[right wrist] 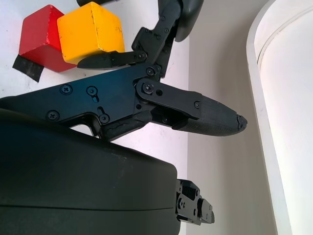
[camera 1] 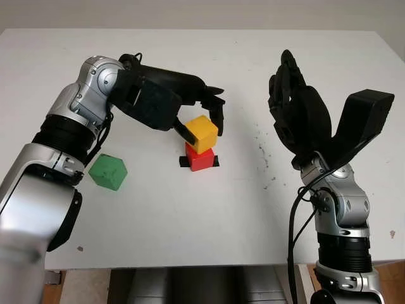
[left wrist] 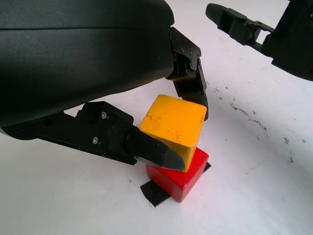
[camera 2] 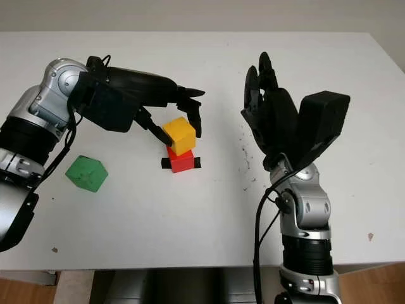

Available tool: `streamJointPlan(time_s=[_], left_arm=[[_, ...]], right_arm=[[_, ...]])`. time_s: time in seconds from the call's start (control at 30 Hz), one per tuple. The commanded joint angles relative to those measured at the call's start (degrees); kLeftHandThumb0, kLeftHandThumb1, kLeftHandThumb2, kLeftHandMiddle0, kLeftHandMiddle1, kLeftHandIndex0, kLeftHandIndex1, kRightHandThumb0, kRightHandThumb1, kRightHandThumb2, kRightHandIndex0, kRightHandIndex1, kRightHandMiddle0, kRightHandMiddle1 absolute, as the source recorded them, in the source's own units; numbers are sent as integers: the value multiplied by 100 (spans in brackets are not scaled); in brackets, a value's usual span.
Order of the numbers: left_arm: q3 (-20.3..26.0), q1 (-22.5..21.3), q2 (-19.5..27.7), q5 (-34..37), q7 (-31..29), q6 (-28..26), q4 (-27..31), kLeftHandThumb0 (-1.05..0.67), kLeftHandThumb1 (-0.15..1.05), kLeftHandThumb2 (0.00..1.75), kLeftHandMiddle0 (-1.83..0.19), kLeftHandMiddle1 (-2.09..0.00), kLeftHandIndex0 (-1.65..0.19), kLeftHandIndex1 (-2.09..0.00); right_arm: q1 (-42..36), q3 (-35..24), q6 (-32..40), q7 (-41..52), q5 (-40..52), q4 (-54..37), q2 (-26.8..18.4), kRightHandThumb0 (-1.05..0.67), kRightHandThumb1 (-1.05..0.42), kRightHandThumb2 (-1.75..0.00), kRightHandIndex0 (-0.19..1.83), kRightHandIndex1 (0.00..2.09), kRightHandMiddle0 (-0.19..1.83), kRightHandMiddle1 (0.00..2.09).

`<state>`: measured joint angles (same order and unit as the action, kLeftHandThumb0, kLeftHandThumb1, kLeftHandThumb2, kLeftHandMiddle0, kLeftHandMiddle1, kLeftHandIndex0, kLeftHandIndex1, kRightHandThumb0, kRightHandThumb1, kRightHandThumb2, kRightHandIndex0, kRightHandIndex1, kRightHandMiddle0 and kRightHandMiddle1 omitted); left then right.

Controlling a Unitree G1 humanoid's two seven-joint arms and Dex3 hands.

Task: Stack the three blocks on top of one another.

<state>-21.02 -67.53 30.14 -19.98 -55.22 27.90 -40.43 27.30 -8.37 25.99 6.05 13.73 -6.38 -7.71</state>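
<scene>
Green block [camera 1: 108, 171]: it sits alone on the white table [camera 1: 209, 221] at my left, well apart from the stack, waiting as the last piece. Matte, sharp-edged cube.
Left hand [camera 1: 201, 119]: my fingers [left wrist: 151, 152] pinch the yellow block from two opposite sides, so I can steady it while it seats.
Yellow block [camera 1: 202, 133]: it rests on the red one, turned a little askew. Painted, with scuffed faces.
Red block [camera 1: 201, 158]: the base, glossy and square, on a strip of black tape [left wrist: 154, 192] that marks the spot.
Right hand [camera 1: 297, 114]: open, raised above the table at my right, out of the way.
</scene>
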Motion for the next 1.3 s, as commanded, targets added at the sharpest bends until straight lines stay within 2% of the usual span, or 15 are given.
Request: streamJointPlan(time_s=[0.0, 0.2, 0.37, 0.43, 0.57, 0.73, 0.87, 1.0, 1.1, 1.17, 1.27], left_arm=[[107, 74, 179, 170, -227, -124, 293, -42, 92, 2, 18, -3, -3, -94], [304, 342, 501, 698, -760, -406, 974, -48, 87, 4, 19, 0, 5, -75], [491, 559, 766, 1128, -1185, -1014, 1660, -53, 88, 6, 19, 0, 1, -55], [546, 621, 867, 1203, -1250, -1195, 1874, -55, 89, 6, 19, 0, 3, -51], [642, 706, 1014, 1228, -1209, -1416, 2071, -63, 91, 6, 19, 0, 4, -25], [996, 968, 992, 1185, -520, -1755, 2335, -71, 89, 5, 19, 0, 15, -10], [1581, 1327, 1050, 1224, 387, -2237, 2647, -77, 90, 6, 19, 0, 14, -8], [2057, 1591, 1372, 1264, 785, -2567, 3085, -79, 94, 7, 19, 0, 9, -9], [2572, 2117, 1859, 1250, 976, -2576, 3681, -80, 100, 8, 17, -3, -3, -12], [2798, 2548, 2155, 1002, 1148, -2667, 4170, -83, 103, 8, 15, -5, -9, -12], [3332, 3454, 2454, 938, 1233, -2804, 4917, -82, 103, 7, 14, -5, -14, -12]], right_arm=[[-43, -9, -37, 9, 6, -52, -33, -67, -105, -71, -19, 0, -19, 0], [-28, -18, -19, 14, 24, -20, -23, -68, -105, -70, -19, 0, -19, 0], [5, -27, -23, 25, 33, 36, -37, -67, -105, -70, -19, 0, -19, 0], [24, -34, -34, 43, 43, 67, -44, -68, -105, -70, -19, 0, -19, 0], [49, -33, -41, 113, 61, 105, -68, -68, -105, -70, -19, 0, -19, 0], [53, -24, -50, 40, 12, 85, -36, -67, -105, -71, -19, 0, -19, 0], [47, -6, -70, 52, 22, 74, -36, -66, -105, -72, -19, 0, -19, 0], [24, 11, -41, 22, 18, 10, -13, -66, -105, -73, -19, 0, -19, 0], [20, 23, -32, -2, 5, -6, -15, -66, -105, -72, -19, 0, -19, 0], [28, 21, -69, -8, 5, 21, -5, -66, -105, -72, -19, 0, -19, 0], [57, -3, -106, -24, 27, 86, 28, -67, -105, -71, -19, 0, -19, 0]])
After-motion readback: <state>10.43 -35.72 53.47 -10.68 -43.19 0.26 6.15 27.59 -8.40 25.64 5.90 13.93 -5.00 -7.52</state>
